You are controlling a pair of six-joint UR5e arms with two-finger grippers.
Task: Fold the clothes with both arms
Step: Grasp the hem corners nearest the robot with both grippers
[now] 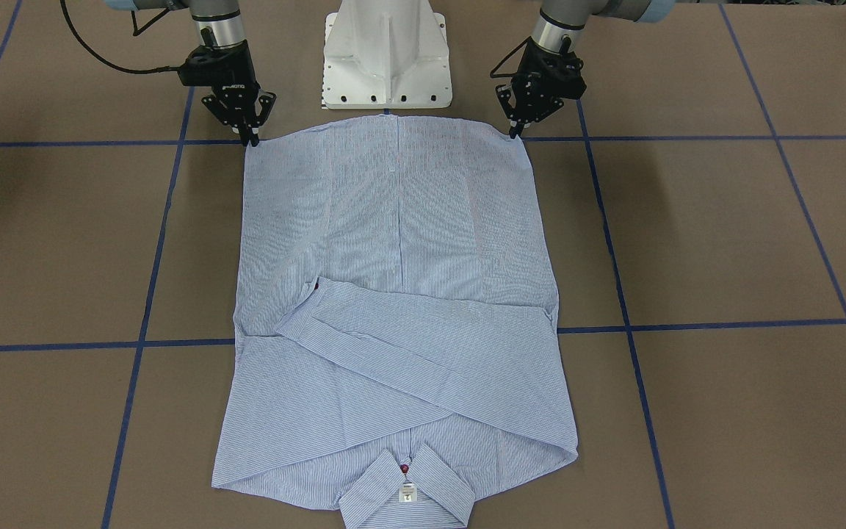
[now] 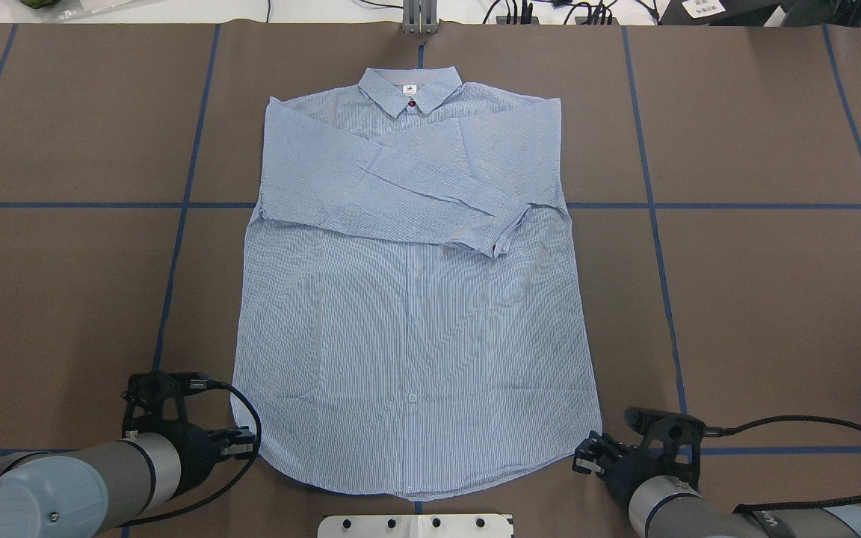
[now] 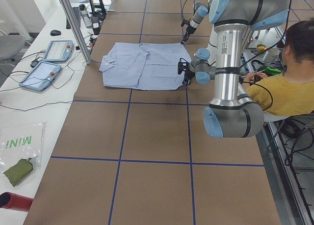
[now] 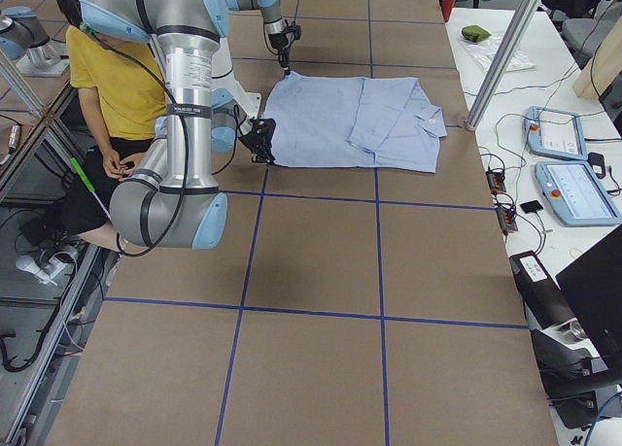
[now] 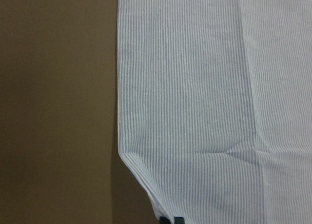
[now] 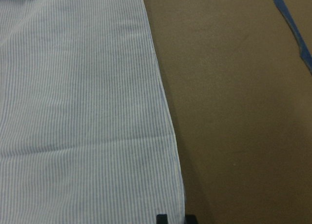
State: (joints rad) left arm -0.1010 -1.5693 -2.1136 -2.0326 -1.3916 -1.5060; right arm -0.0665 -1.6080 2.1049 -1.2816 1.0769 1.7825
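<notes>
The light blue striped shirt [image 1: 393, 242] lies flat and buttoned on the brown table, collar [image 2: 409, 84] at the far side and both sleeves folded across the chest. Its hem faces the robot. My left gripper [image 1: 515, 132] points down at the hem corner on my left, fingers pinched together on the fabric edge [image 5: 146, 185]. At the other hem corner my right gripper [image 1: 250, 139] is closing on the cloth [image 6: 170, 185]. In the overhead view the left gripper [image 2: 247, 441] and right gripper [image 2: 584, 457] flank the hem.
The white pedestal base [image 1: 386, 59] stands just behind the hem. Blue tape lines [image 1: 687, 323] cross the brown table. A person in yellow [image 3: 289, 87] sits behind the robot. Teach pendants [image 3: 49, 63] and an aluminium post [image 3: 73, 24] line the far edge.
</notes>
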